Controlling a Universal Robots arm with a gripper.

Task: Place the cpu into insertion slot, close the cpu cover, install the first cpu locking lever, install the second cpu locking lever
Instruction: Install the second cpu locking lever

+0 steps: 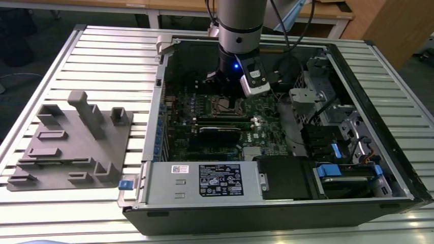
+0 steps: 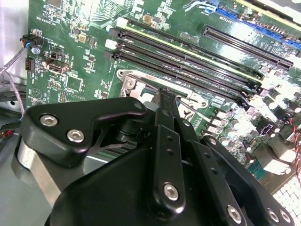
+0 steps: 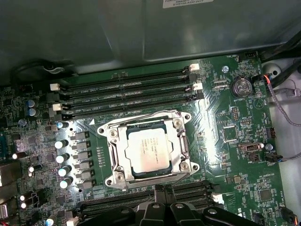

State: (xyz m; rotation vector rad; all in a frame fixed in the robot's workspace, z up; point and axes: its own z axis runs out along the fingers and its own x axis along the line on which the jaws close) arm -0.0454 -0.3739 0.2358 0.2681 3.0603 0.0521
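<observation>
Already the cpu (image 3: 148, 151) flat under the cpu cover (image 3: 181, 153) (apparently closed), jaws shut on nothing.

The arm (image 1: 239, 23) is a round grey tube with a darker band where it meets a black wrist section (image 1: 229, 63), on which a small blue light glows. A silver and white camera block (image 1: 255, 81) is fixed to the wrist on the exterior view's right, and black cables (image 1: 293, 23) hang behind it. In the second wrist view the tool (image 2: 162, 155) is matt black, built of jointed link bars fastened with shiny silver socket screws (image 2: 75, 136), over a brushed metal ring (image 2: 33, 167).
</observation>
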